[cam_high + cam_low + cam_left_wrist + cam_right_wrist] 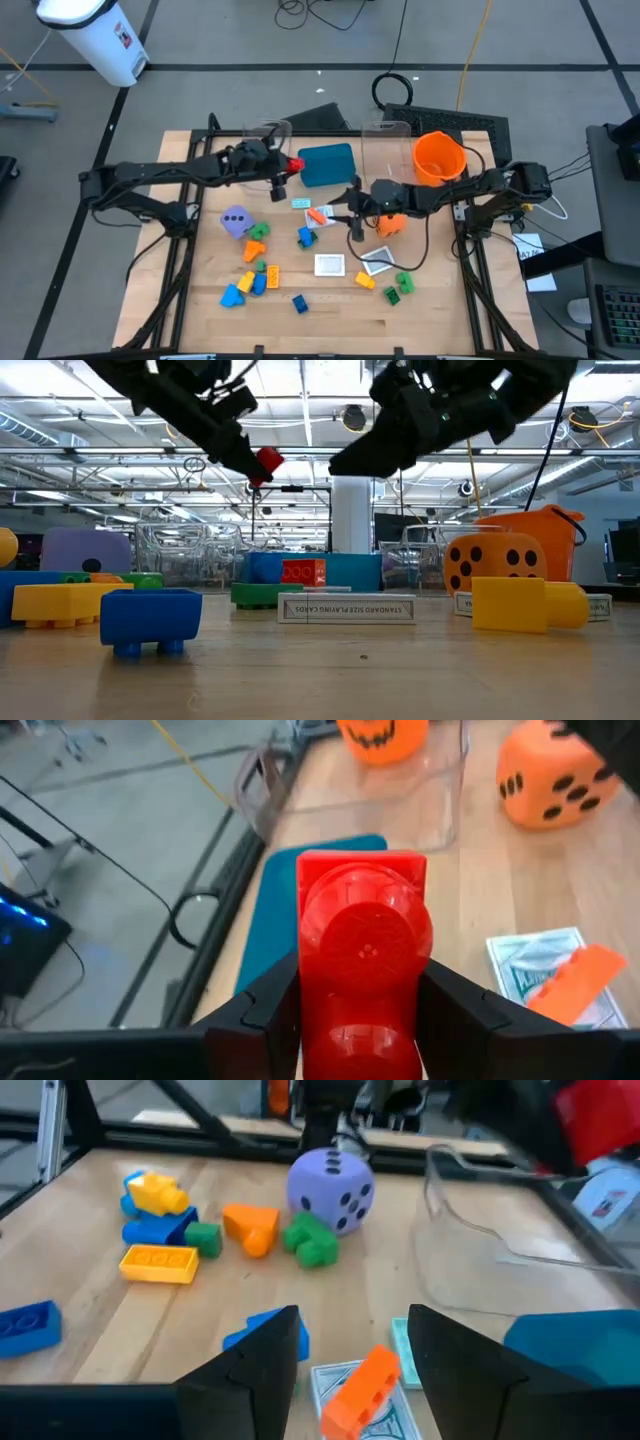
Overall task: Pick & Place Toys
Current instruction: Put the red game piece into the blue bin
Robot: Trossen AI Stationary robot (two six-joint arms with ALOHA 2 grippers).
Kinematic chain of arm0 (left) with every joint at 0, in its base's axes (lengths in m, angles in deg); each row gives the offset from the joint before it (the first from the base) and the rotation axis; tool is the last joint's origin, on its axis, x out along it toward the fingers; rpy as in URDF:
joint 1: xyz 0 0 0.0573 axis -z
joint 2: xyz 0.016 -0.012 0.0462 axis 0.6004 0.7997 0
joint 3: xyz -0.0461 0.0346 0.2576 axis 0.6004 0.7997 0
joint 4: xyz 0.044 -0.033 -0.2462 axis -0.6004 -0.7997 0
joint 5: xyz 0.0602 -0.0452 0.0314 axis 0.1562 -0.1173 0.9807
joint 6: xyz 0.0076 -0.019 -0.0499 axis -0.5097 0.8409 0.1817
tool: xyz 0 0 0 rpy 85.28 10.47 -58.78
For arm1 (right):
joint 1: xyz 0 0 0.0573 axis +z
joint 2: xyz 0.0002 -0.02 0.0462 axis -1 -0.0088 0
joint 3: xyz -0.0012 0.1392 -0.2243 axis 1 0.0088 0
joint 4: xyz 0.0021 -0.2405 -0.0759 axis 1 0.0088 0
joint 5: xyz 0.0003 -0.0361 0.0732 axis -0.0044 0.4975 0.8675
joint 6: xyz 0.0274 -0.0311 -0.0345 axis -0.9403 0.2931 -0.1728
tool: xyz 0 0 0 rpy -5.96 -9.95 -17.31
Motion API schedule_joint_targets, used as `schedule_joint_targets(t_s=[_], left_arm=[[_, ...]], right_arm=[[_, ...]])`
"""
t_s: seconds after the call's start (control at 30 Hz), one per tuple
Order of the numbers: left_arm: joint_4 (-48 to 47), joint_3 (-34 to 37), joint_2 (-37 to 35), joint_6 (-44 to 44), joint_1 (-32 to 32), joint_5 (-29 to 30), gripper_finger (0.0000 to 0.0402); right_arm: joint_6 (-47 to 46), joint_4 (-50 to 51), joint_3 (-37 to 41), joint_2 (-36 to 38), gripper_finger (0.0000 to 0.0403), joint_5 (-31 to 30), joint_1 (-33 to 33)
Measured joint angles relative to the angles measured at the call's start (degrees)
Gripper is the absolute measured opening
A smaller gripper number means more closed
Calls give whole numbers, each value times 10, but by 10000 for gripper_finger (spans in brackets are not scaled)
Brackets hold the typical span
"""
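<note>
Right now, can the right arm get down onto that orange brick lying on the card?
Probably yes. The right gripper hangs open well above the orange brick, which lies uncovered on a card, with nothing between them.

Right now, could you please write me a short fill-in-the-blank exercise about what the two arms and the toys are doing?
1. The left pincer is shut on a ____ brick.
2. That brick hangs beside the ____-coloured tray.
3. The right pincer stands open above an ____ brick lying on a card.
4. The purple die rests on the table's ____ half in the high view.

Missing words: red; teal; orange; left
</note>
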Motion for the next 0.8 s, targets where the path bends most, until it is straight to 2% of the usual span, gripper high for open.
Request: schedule_joint_targets(t_s=[0.17,0.37,0.5,0.67,0.8], left_arm=[[0,-38,33,-10,-5,0,135],[-43,-115,78,-35,-10,-24,163],[-85,-169,134,-37,-17,-25,157],[-106,-224,205,-30,-30,-27,138],[-116,-247,249,-36,-46,-37,152]], right_arm=[[12,-110,44,0,181,0,0],[30,-125,52,0,181,-3,-3],[38,-121,52,0,181,-12,-7],[62,-66,52,9,181,-76,-6],[80,-18,52,37,180,-179,3]])
